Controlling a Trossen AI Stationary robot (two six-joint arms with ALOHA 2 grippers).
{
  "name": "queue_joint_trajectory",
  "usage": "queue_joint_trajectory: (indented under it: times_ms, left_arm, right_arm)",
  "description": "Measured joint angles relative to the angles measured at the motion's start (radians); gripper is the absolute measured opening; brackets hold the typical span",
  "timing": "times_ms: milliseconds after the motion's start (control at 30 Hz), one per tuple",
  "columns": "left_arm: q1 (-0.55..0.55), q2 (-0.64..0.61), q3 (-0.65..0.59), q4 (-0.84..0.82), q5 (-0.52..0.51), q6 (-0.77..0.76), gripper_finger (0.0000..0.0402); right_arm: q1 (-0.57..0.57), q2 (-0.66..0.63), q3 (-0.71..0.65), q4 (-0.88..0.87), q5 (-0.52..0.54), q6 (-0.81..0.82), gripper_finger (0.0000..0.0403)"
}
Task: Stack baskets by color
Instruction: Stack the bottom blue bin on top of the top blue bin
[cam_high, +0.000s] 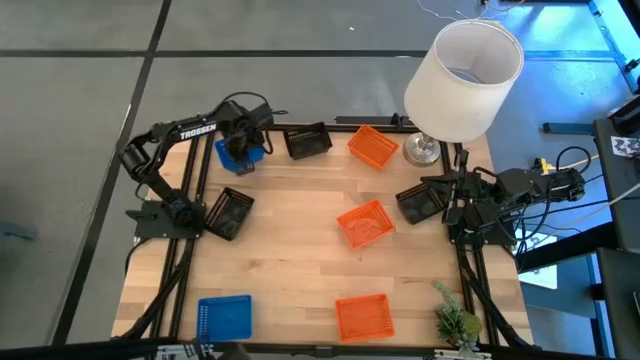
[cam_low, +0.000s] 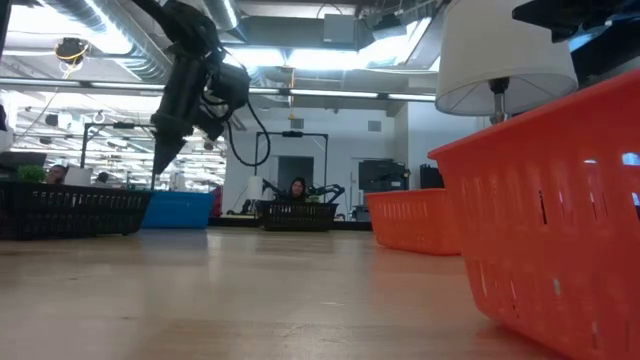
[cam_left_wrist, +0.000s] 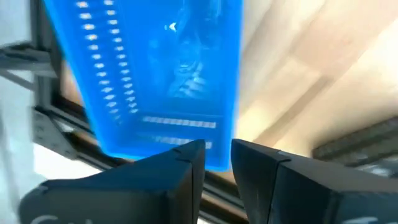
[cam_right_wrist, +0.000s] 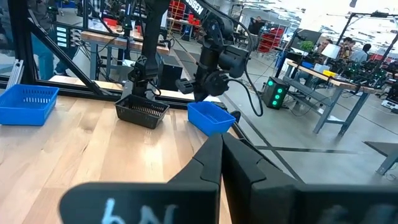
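A blue basket (cam_high: 243, 156) sits flat at the table's far left corner, also seen in the left wrist view (cam_left_wrist: 155, 81). My left gripper (cam_left_wrist: 217, 149) hangs just above its near rim, pointing down, open by a narrow gap with nothing between the fingers. In the low view the left gripper (cam_low: 160, 165) is clear of the blue basket (cam_low: 180, 210). My right gripper (cam_right_wrist: 221, 146) waits shut at the table's right edge, next to a black basket (cam_high: 418, 203). Other baskets lie apart on the table: black (cam_high: 308, 140), black (cam_high: 230, 213), orange (cam_high: 372, 146), orange (cam_high: 364, 222), orange (cam_high: 363, 318), blue (cam_high: 224, 316).
A large white lamp (cam_high: 462, 80) stands at the far right corner, its base (cam_high: 421, 150) next to the far orange basket. A small green plant (cam_high: 455, 322) is at the near right corner. Bare wood lies between the baskets in the table's middle (cam_high: 290, 250).
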Motion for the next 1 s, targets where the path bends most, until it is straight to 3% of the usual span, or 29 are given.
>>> queue_joint_trajectory:
  times_ms: [200, 333, 500, 633, 833, 1000]
  left_arm:
    - [-0.064, -0.135, 0.058, -0.107, 0.337, -0.084, 0.0067]
    - [-0.195, -0.278, 0.058, -0.112, 0.472, -0.146, 0.007]
    - [-0.448, -0.443, 0.059, -0.113, 0.481, -0.335, 0.0067]
    - [-0.682, -0.503, 0.059, -0.06, 0.478, -0.482, 0.007]
    - [-0.985, -0.467, 0.06, 0.01, 0.365, -0.677, 0.0067]
    - [-1.172, -0.384, 0.06, 0.036, 0.291, -0.799, 0.007]
  right_arm:
    - [0.0, 0.0, 0.0, -0.001, -0.012, -0.001, 0.0007]
    - [0.0, 0.0, 0.0, 0.0, -0.087, -0.002, 0.0007]
    - [0.0, 0.001, 0.0, 0.014, -0.168, -0.002, 0.0007]
    - [0.0, 0.012, 0.0, 0.021, -0.243, -0.002, 0.0007]
    - [0.0, 0.108, 0.068, -0.024, -0.334, -0.003, 0.0007]
    - [0.0, 0.243, 0.188, -0.12, -0.351, 0.002, 0.0007]
